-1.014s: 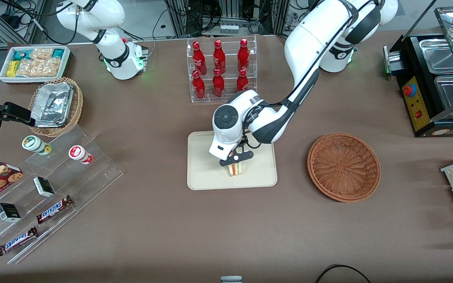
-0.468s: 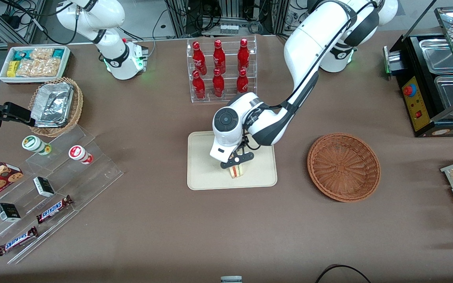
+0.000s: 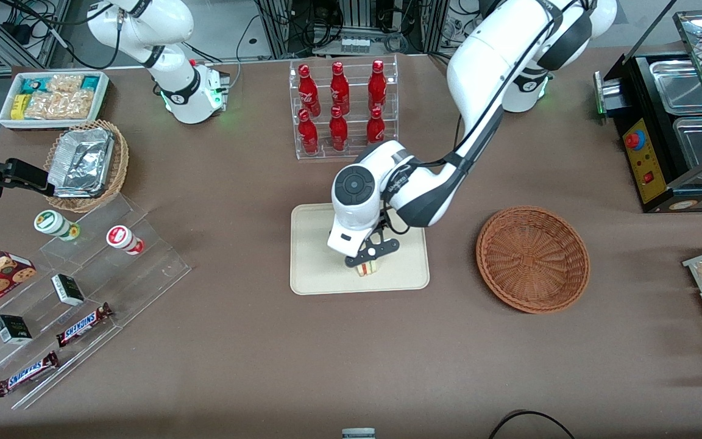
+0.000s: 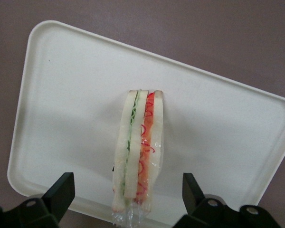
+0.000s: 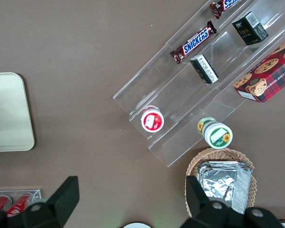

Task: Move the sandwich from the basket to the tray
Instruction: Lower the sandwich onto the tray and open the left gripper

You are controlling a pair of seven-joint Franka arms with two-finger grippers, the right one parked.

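Note:
The sandwich point(image 3: 365, 269) stands on its edge on the cream tray point(image 3: 314, 268), near the tray's rim closest to the front camera. In the left wrist view the sandwich point(image 4: 138, 152) is wrapped in clear film and shows green and red filling. My left gripper point(image 3: 371, 258) hangs just above it. Its black fingers point(image 4: 61, 187) are spread wide on either side of the sandwich with a gap on each side, not touching it. The tray point(image 4: 61, 95) lies flat under it. The reddish-brown basket point(image 3: 532, 259) is empty, beside the tray toward the working arm's end.
A clear rack of red bottles point(image 3: 342, 107) stands farther from the front camera than the tray. Clear stepped shelves with snack bars and cups point(image 3: 77, 286), a lighter basket with foil containers point(image 3: 86, 164) and a white snack bin point(image 3: 52, 97) lie toward the parked arm's end.
My left hand has risen a little over the tray. The sandwich stays at the same spot on the tray.

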